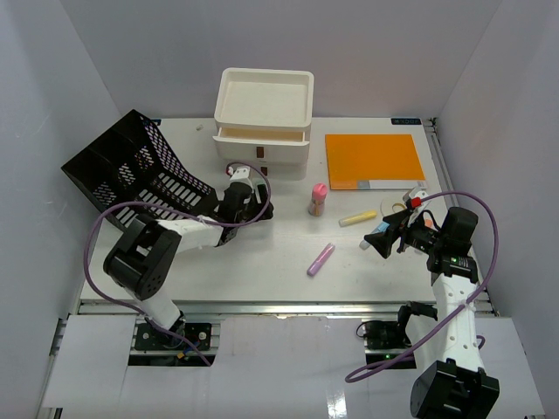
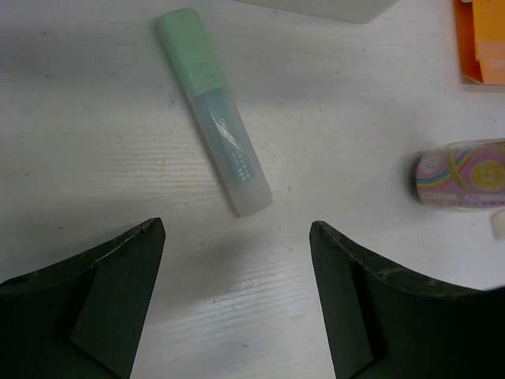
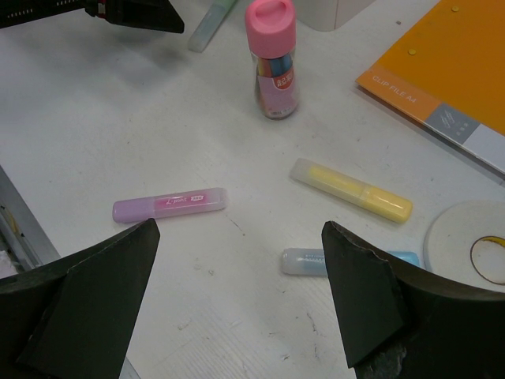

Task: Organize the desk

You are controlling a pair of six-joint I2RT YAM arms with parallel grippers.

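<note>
The white desk [image 1: 262, 253] carries scattered stationery. A green highlighter [image 2: 217, 118] lies flat just ahead of my left gripper [image 2: 237, 229], which is open with only bare tabletop between its fingers. My left gripper [image 1: 258, 202] sits in front of the drawer box. My right gripper [image 3: 241, 229] is open and empty above the desk [image 3: 118, 118]. A purple highlighter [image 3: 170, 205] lies to its left, and a yellow one [image 3: 351, 189] lies beyond it. A blue one [image 3: 312, 260] is partly hidden behind its right finger. A pink-capped bottle [image 3: 272, 59] stands upright.
A white two-drawer box [image 1: 264, 122] stands at the back with one drawer slightly out. A black mesh file rack [image 1: 131, 170] lies tipped at the left. An orange notepad [image 1: 374, 159] lies at the back right, and a white tape roll [image 3: 473, 245] lies near my right gripper [image 1: 381, 237].
</note>
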